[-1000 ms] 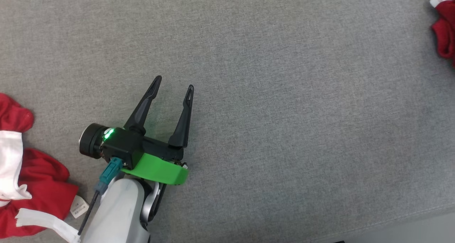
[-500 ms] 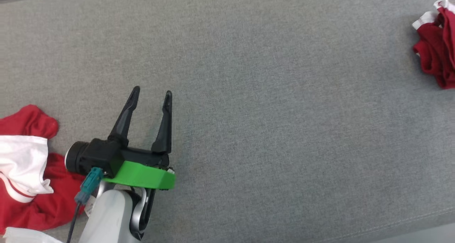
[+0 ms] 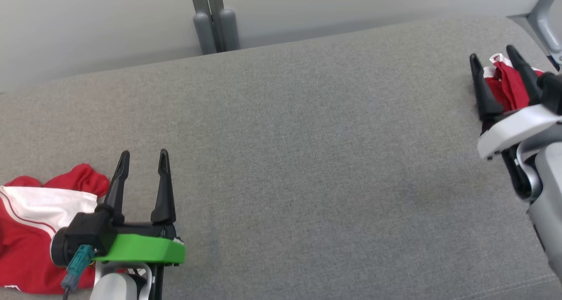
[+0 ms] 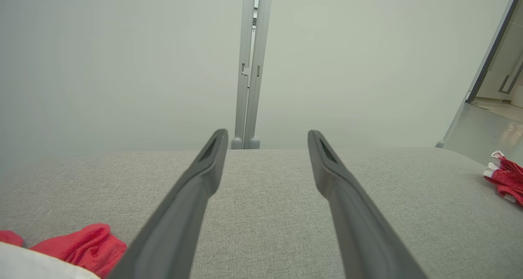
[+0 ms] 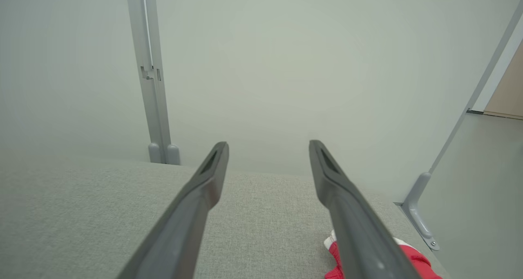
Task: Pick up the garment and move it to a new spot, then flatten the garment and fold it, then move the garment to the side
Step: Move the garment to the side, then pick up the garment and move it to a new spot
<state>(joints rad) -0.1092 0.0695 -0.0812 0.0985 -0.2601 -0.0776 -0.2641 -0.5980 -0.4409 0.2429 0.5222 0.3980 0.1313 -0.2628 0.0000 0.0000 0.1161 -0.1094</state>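
- Garments lie at both ends of the grey cushion [image 3: 307, 159]: a folded red garment [image 3: 509, 87] at its far right corner, and a red-and-white garment [image 3: 26, 238] at its left end, near the front edge. Which one is due for handling I cannot tell.
- Right gripper [image 3: 491, 53] hangs at the cushion's right end, jaws spread wide with nothing in them. From the head view the red stack shows between its fingers, yet the right wrist view puts the cloth low beside one finger, so whether it touches is unclear.
- Left gripper [image 3: 144, 153] sits over the cushion's left end, just beside the red-and-white cloth, jaws equally wide and empty.
- Both pieces look like thin, light knit: limp, with no stiffness and nothing breakable. I'd expect either to sag and trail when lifted, and to drag a little on the cushion's rough weave.
- A pinch on a raised fold or a hem seems best. The white trim offers a firmer, thicker edge than the loose middle, which would likely bunch.
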